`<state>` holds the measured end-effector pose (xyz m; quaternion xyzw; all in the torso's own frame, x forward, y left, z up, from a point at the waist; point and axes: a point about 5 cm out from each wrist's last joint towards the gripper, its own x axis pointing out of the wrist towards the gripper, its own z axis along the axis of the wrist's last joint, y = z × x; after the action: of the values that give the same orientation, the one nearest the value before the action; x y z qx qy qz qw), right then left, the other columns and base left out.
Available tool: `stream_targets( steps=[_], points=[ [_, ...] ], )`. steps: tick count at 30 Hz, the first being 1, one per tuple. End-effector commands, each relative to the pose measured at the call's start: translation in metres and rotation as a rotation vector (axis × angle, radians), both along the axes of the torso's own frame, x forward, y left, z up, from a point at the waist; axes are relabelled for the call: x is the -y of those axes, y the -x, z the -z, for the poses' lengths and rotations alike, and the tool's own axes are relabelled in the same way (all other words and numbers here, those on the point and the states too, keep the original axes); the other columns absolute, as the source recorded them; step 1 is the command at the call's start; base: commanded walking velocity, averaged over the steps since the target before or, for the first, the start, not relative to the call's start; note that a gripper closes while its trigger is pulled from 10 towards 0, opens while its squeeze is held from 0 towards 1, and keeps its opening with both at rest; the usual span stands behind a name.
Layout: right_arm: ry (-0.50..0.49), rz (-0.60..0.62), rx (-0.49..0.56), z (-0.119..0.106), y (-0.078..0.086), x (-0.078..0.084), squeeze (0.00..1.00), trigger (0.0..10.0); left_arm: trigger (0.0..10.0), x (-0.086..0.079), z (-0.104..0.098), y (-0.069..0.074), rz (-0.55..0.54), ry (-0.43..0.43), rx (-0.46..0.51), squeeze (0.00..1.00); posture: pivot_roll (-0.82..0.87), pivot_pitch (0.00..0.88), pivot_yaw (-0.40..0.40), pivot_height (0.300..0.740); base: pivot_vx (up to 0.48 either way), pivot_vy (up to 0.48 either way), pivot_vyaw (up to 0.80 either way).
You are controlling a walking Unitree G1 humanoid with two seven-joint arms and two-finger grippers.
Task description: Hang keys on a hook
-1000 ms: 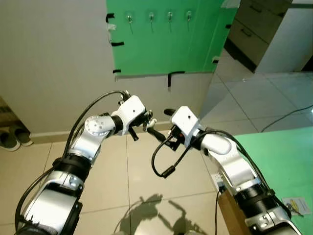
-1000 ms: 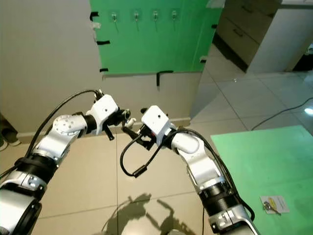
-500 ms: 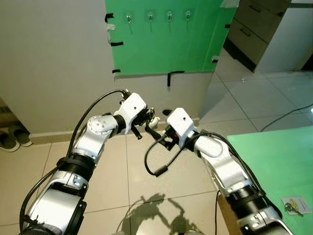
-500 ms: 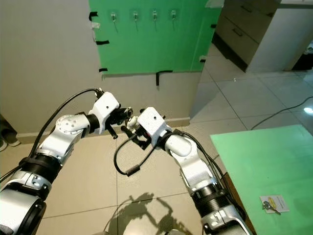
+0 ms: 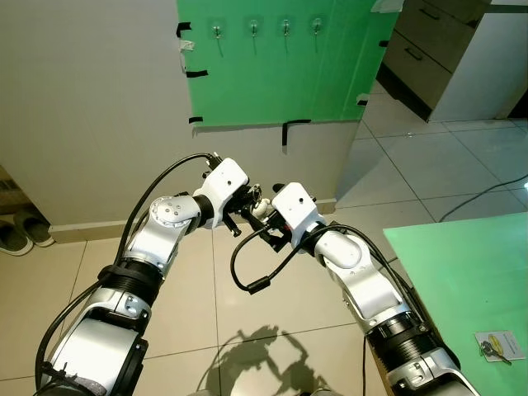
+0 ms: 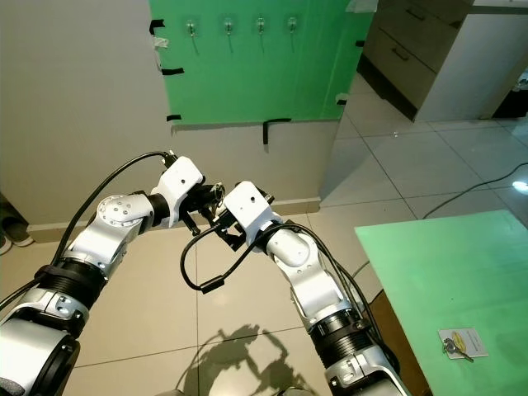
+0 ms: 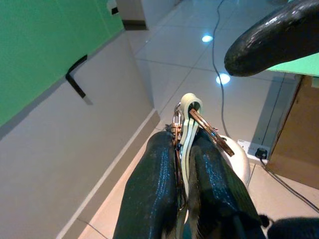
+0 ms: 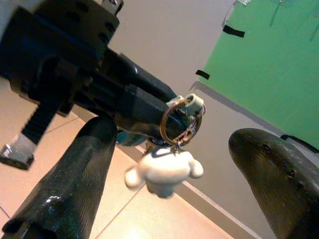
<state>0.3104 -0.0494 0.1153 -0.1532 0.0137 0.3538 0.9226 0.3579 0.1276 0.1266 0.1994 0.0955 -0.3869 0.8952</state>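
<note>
Pinching the keys (image 7: 185, 130) between its two black fingers (image 7: 152, 194), the left gripper (image 5: 250, 203) is holding them in mid-air above the tiled floor (image 5: 190, 289), in front of the grey wall (image 5: 91, 107). A copper-coloured key ring (image 8: 177, 123) is sticking out past the fingertips, and a small white figure charm (image 8: 163, 172) is dangling beneath it. The right gripper (image 8: 177, 149) is sitting right up against the left one, its jaws spread wide with one finger (image 8: 70, 174) on each side of the ring and charm, touching neither as far as the right wrist view is showing. Both arms are meeting at the middle of the head views. On the wall above, a green panel (image 5: 272, 74) is carrying a row of four small hooks (image 5: 266, 30) near its top edge, well apart from the keys. At the right, a green-topped bench (image 5: 470, 272) is bearing a small card with another key (image 5: 493, 346) lying on it.
</note>
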Motion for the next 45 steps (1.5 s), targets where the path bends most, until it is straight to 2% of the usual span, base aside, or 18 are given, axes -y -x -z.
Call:
stream_targets(
  steps=[1,10,19,23,29,34,40,44,45],
  points=[
    [-0.021,0.033,-0.009,0.000,0.000,0.002,0.00,10.0,10.0,0.002,-0.007,-0.002,-0.016,0.022,0.015,0.00,-0.08,0.000,0.023,0.740,0.000,0.000,0.00],
    [0.016,0.154,0.071,-0.005,-0.006,0.007,0.00,10.0,10.0,0.002,-0.007,-0.003,-0.030,0.025,0.008,0.00,-0.08,0.000,0.021,0.740,0.000,0.000,0.00],
    [0.018,0.178,0.036,0.002,-0.006,0.009,0.00,10.0,10.0,0.004,-0.005,-0.003,-0.035,0.028,0.002,0.00,-0.09,0.000,0.019,0.740,0.000,0.000,0.00],
    [0.050,0.197,0.030,0.007,-0.008,0.011,0.00,10.0,10.0,0.004,-0.005,-0.003,-0.036,0.029,0.003,0.00,-0.08,0.000,0.019,0.740,0.000,0.000,0.00],
    [0.125,0.266,0.086,0.008,-0.013,0.019,0.00,10.0,10.0,0.005,-0.006,-0.003,-0.035,0.029,0.003,0.00,-0.08,0.000,0.020,0.740,0.000,0.000,0.00],
    [0.134,0.287,0.097,0.008,-0.015,0.023,0.00,10.0,10.0,0.005,-0.006,-0.003,-0.035,0.029,0.003,0.00,-0.08,0.000,0.020,0.740,0.000,0.000,0.00],
    [0.047,0.230,0.055,0.006,-0.011,0.015,0.00,10.0,10.0,0.006,-0.005,-0.003,-0.034,0.029,0.002,0.00,-0.09,0.000,0.019,0.740,0.000,0.000,0.00],
    [0.028,0.166,0.027,0.008,-0.005,0.009,0.00,10.0,10.0,0.005,-0.004,-0.003,-0.049,0.026,-0.003,0.00,-0.09,0.000,0.019,0.740,0.000,0.000,0.00],
    [0.020,0.135,0.013,0.008,-0.001,0.006,0.00,10.0,10.0,0.002,-0.002,-0.006,-0.091,0.018,-0.011,0.00,-0.08,0.000,0.017,0.740,0.000,0.000,0.00]
  ],
)
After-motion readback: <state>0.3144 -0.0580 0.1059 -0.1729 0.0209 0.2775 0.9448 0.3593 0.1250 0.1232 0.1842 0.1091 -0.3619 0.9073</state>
